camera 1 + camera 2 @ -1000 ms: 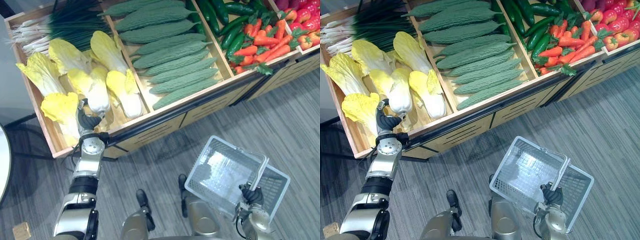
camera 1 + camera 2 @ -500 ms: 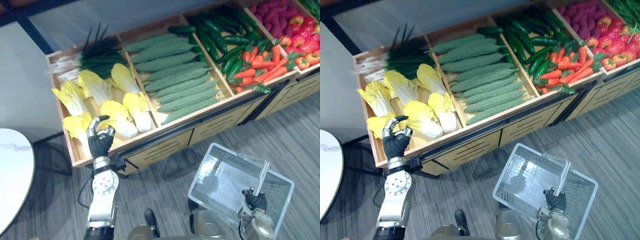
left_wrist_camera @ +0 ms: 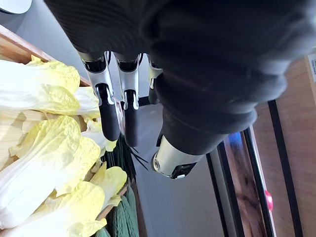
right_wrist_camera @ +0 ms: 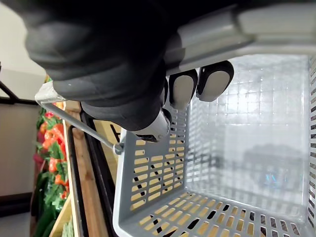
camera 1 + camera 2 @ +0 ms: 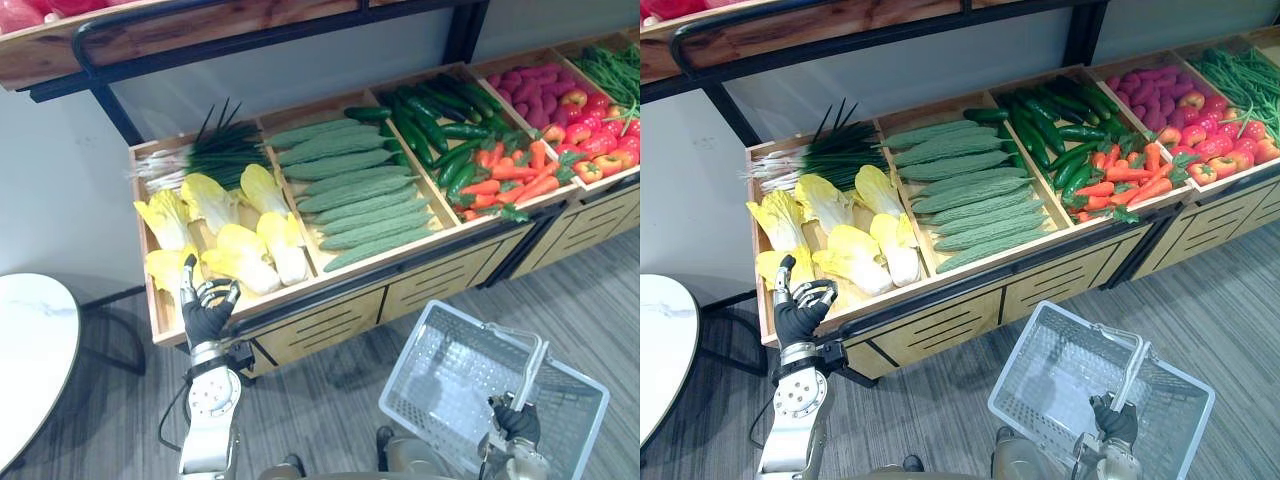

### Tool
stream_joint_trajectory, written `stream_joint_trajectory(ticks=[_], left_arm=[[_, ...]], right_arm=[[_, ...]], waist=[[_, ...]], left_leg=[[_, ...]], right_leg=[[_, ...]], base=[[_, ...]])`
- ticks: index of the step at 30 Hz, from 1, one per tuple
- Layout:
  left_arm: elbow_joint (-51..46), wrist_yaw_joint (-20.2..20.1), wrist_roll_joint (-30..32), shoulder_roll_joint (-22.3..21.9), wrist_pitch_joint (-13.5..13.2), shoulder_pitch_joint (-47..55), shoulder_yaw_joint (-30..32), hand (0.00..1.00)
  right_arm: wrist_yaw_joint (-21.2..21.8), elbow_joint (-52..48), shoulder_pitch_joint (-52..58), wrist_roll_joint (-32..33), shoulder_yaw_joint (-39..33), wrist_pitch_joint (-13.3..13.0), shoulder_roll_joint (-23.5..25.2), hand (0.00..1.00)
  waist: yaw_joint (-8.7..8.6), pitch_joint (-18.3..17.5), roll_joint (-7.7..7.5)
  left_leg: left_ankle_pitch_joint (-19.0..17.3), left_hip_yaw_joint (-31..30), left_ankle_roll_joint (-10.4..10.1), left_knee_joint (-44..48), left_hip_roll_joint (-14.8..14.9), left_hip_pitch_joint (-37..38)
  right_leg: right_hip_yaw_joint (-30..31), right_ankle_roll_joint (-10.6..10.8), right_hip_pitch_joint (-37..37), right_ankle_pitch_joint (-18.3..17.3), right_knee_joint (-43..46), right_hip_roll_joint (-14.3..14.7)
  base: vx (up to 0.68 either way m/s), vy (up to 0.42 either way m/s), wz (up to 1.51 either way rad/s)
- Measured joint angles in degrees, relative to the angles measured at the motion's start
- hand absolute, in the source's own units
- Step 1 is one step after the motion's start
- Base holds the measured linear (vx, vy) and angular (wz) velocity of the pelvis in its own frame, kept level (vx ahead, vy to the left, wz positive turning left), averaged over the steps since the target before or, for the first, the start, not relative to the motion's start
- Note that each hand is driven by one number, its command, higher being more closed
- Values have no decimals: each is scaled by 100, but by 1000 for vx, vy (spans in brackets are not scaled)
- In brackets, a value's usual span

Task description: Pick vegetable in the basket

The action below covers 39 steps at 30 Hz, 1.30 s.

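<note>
Cabbages (image 5: 240,258) sit in the leftmost bin of the bench (image 5: 320,322): pale yellow-white heads lying loose, none picked.

Left robot hand (image 5: 207,315) is up at the near-left corner of that bin, palm toward the head camera. Its fingers are loosely spread with a slight curl and hold nothing. The fingertips overlap the nearest-left cabbage in the eye views, so I can't tell if they touch. Left wrist view shows the fingers (image 3: 109,116) straight, with cabbages past them.

Right robot hand (image 5: 515,422) is low at near right, fingers wrapped round the handle (image 5: 530,368) of the basket (image 5: 404,340). The basket is grey plastic mesh. It hangs tilted over the floor (image 5: 330,400) in front of the bench, open side up, well apart from the cabbages.

Bench bins, going right:
- spring onions (image 5: 200,155) at the far end of the cabbage bin
- bitter gourds (image 5: 350,190)
- cucumbers (image 5: 425,115), with carrots (image 5: 510,175) near of them
- purple roots (image 5: 530,88) and red-yellow peppers (image 5: 590,150)
- green beans (image 5: 612,68) at far right

White round table (image 5: 30,350) stands at left, beside the bench.
</note>
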Motion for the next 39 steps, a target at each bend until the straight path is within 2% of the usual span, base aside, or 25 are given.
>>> stream_joint_trajectory(ticks=[8,11,14,18,20,25,29,30,35,39], left_arm=[[678,40,81,16,221,-137,212,0],[1109,146,119,152,290,-286,284,0],[1673,178,113,278,349,-586,454,0],[2264,300,84,638,445,-1166,593,0],[2659,436,-26,812,462,-1583,742,0],[3248,526,-325,1356,469,-2363,742,0],[3619,502,-417,1664,326,-3186,679,0],[3771,498,-444,1732,328,-3360,665,100],[4116,481,-523,1831,307,-3893,601,100],[4247,385,-542,1985,292,-4111,599,100]], right_arm=[[9,26,-19,-9,5,37,-20,100],[11,130,-28,-9,18,65,-78,100],[17,250,-112,-10,66,124,-153,100],[17,296,-208,-10,105,147,-162,100],[18,296,-269,-10,159,147,-164,100],[19,289,-418,-9,336,139,-190,100],[15,268,-484,-5,402,110,-226,100],[13,232,-489,-4,428,107,-229,100],[1,209,-560,3,619,4,-273,100],[8,203,-648,3,704,-28,-271,100]], waist=[[-6,-154,-4],[-22,-166,-27],[-103,-151,-72],[-172,-102,-171],[-291,-46,-253],[-452,182,-432],[-454,379,-455],[-460,437,-453],[-457,669,-458],[-442,691,-461]], left_leg=[[47,45,-70,-185,-9,-8],[68,106,-103,-280,-22,-23],[85,171,-127,-390,-44,-110],[119,251,-161,-396,-76,-334],[124,283,-162,-388,-55,-490],[124,339,-161,-294,-49,-691],[125,337,-161,-156,-40,-997],[125,338,-161,-121,-35,-1013],[124,339,-161,-85,-11,-1032],[124,337,-161,-104,-16,-1123]], right_leg=[[57,43,-123,-33,-44,39],[113,37,-218,-42,-41,64],[177,40,-386,-43,-61,88],[293,-29,-714,37,-98,136],[291,-40,-811,97,-215,155],[351,-59,-865,218,-503,151],[374,-79,-1035,348,-665,131],[381,-80,-1035,349,-671,127],[391,-95,-1039,366,-681,130],[372,-86,-1055,504,-853,135]], base=[[8,-3,-3],[49,-4,-12],[65,7,-15],[95,16,-18],[99,15,-6],[93,31,-9],[39,15,-3],[0,0,0],[2,-2,-1],[-31,9,2]])
